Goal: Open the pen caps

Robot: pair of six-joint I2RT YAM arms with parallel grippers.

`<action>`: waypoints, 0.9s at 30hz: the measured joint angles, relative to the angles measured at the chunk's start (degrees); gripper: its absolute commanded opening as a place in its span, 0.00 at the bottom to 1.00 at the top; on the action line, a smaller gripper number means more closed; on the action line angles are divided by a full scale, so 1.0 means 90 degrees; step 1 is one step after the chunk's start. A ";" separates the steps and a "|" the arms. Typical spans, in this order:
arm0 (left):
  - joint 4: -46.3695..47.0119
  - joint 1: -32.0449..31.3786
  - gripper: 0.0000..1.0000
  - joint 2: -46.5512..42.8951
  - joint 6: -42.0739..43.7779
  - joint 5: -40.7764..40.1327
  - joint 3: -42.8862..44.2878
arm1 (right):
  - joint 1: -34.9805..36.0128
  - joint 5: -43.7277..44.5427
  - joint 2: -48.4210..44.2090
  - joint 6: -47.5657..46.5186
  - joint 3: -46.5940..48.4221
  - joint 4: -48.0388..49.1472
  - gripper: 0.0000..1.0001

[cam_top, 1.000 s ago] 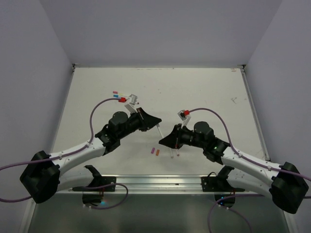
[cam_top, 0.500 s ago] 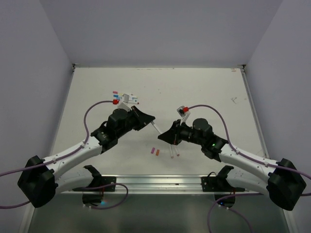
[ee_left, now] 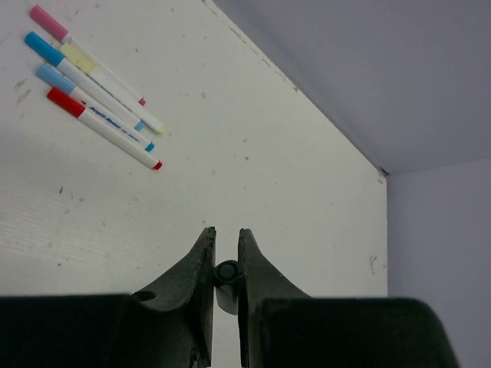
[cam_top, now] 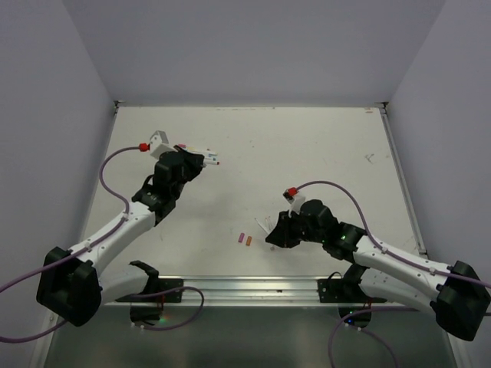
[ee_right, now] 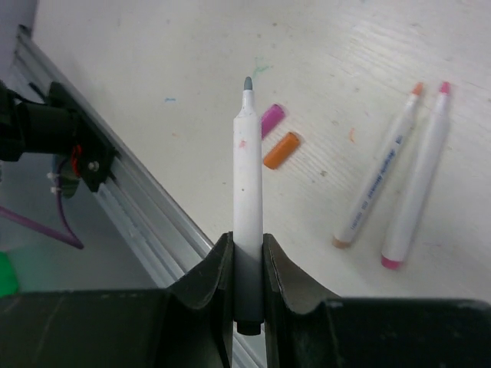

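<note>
Since a second ago the left arm (cam_top: pixel 126 222) swung far left and the right arm (cam_top: pixel 383 257) drew toward the near edge. Right jaws pinch an uncapped white pen (ee_right: pixel 247 169) with grey tip; its wrist view shows clearly two more pens (ee_right: pixel 377 165) lying on the desk (ee_right: pixel 153 61) by a purple cap (ee_right: pixel 271 119) and an orange cap (ee_right: pixel 281 149). Left jaws, nearly pressed together, pinch a grey cap (ee_left: pixel 226 272), five capped pens (ee_left: pixel 103 129) ahead.

A robotics lab test cell: a white table (cam_top: pixel 307 146) boxed in by blank pale walls (cam_top: pixel 253 46) at nine, twelve and three o'clock; an aluminium rail (cam_top: pixel 245 287) at six o'clock carries both arms' mounts (cam_top: pixel 341 287); purple cables (cam_top: pixel 330 183) trail off.
</note>
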 measured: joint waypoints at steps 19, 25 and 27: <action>-0.1054 -0.1392 0.00 0.0661 0.1875 0.1656 -0.0670 | -0.0119 0.2688 0.0328 0.0134 0.0367 -0.1698 0.00; -0.1005 -0.1562 0.03 0.0894 0.1868 0.1608 -0.1134 | -0.0119 0.2756 0.0753 0.0126 0.0364 -0.1630 0.00; -0.0937 -0.1666 0.03 0.0957 0.1848 0.1605 -0.1260 | -0.0119 0.2756 0.0896 0.0126 0.0364 -0.1588 0.00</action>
